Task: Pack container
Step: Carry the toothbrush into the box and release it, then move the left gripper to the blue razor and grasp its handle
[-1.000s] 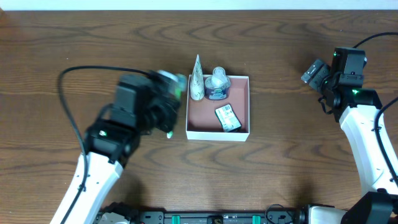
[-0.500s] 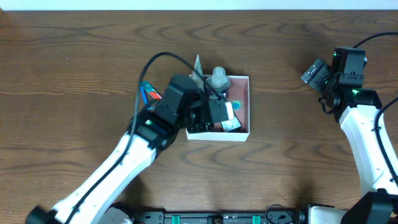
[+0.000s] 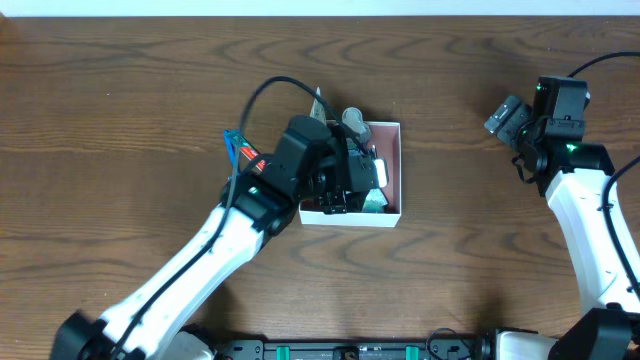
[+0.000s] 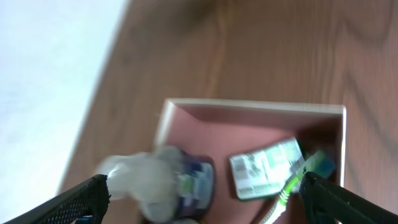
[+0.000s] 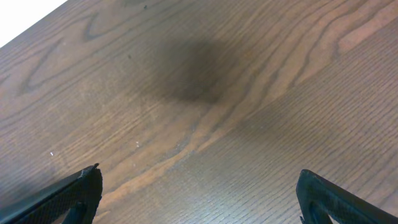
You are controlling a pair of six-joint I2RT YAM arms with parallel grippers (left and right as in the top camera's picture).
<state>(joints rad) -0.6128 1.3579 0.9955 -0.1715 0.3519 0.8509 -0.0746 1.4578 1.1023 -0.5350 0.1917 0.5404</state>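
Note:
The container (image 3: 399,172), a shallow white-walled box with a reddish-brown floor (image 4: 249,134), sits mid-table. My left gripper (image 3: 355,182) hovers over its left half, jaws wide open (image 4: 204,188) with nothing between them. Below it lie a blue jar with a pale cap (image 4: 186,180), a green-and-white packet (image 4: 267,167) and a green toothbrush (image 4: 289,186) by the right wall. The arm hides much of the box from above. My right gripper (image 3: 507,118) hangs open (image 5: 199,194) over bare wood at the far right.
A pale cone-shaped tube (image 3: 318,100) pokes out at the container's back left corner, beside a grey cap (image 3: 352,118). Brown wooden table (image 3: 470,250) surrounds the box. A black cable (image 3: 262,95) loops off the left arm.
The left arm swung right, from beside the container to over it, and its jaws opened. A green toothbrush now lies in the box. The right arm stayed still.

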